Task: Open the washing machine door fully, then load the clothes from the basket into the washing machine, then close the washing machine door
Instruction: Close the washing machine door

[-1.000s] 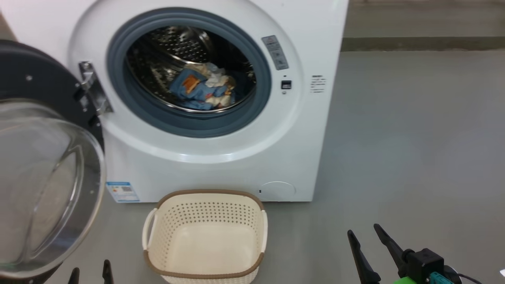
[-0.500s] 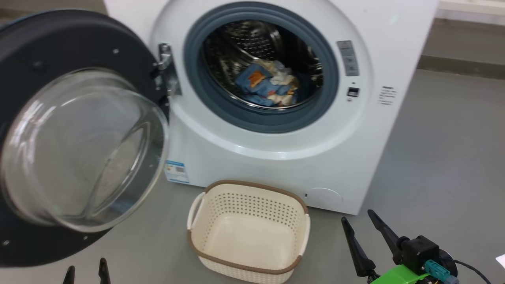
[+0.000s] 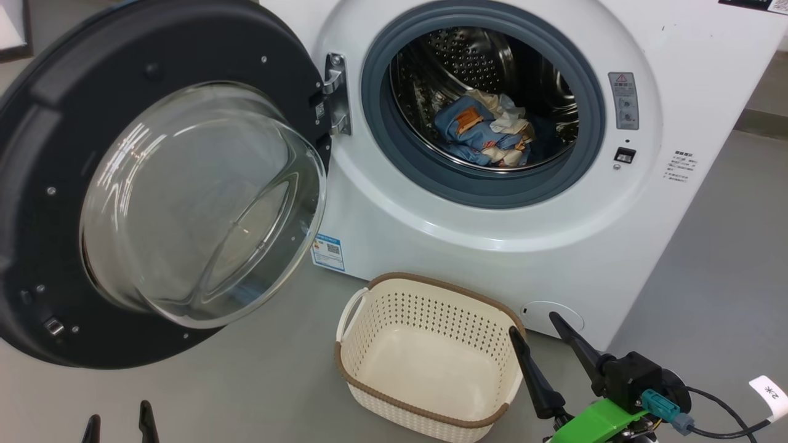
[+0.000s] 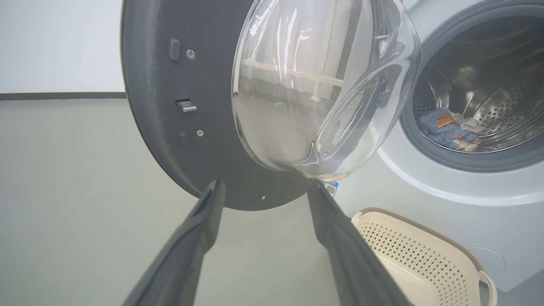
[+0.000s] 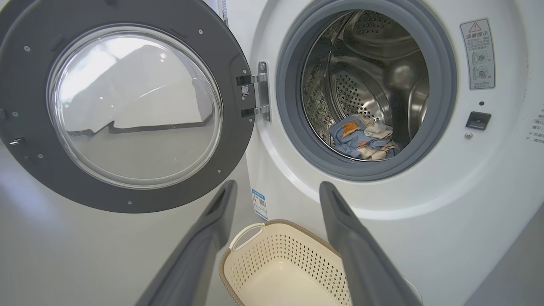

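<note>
The washing machine stands with its door swung wide open to the left, glass bowl facing me. The clothes, a blue bundle with orange and white patches, lie inside the steel drum. The cream basket sits on the floor in front of the machine with nothing in it. My left gripper is open at the lower left, below the door. My right gripper is open at the lower right, beside the basket's right rim. The door, clothes and basket also appear in the wrist views.
Grey floor stretches to the right of the machine and in front of the basket. A white tag on a black cable hangs by my right wrist. A wall with a dark baseboard lies behind the door.
The head view has swung left, so machine, door and basket sit further right in the picture. Both grippers stay open and low.
</note>
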